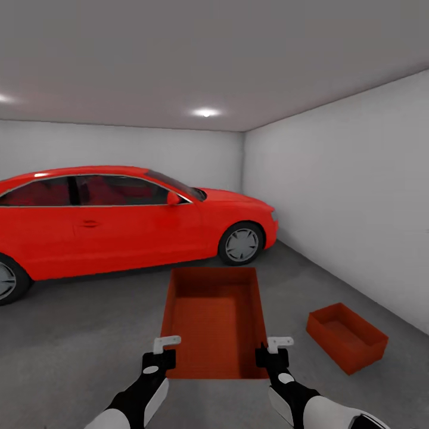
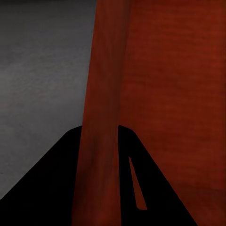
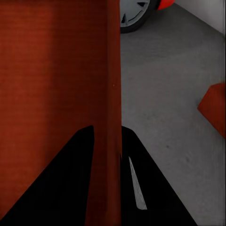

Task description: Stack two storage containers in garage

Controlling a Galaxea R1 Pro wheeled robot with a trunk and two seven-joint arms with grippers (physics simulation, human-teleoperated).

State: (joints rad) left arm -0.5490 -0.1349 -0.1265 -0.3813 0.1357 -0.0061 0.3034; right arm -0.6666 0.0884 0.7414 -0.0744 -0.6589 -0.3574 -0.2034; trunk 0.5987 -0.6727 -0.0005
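Note:
I am in the garage, over its dark grey floor [image 1: 77,339]. One orange-red storage container [image 1: 215,322] hangs in front of me, held level by both arms. My left gripper [image 1: 165,350] is shut on its left wall [image 2: 101,117] and my right gripper [image 1: 273,351] is shut on its right wall [image 3: 108,94]; each wall runs between that gripper's two dark fingers. The second storage container [image 1: 345,336] rests on the floor to the right, a little beyond my right hand, and its corner [image 3: 214,108] shows in the right wrist view.
A red car [image 1: 119,220] stands across the left and middle, its front wheel [image 1: 241,243] just past the held box. A pale grey wall [image 1: 357,196] closes the right side. Open floor lies between the car and the wall.

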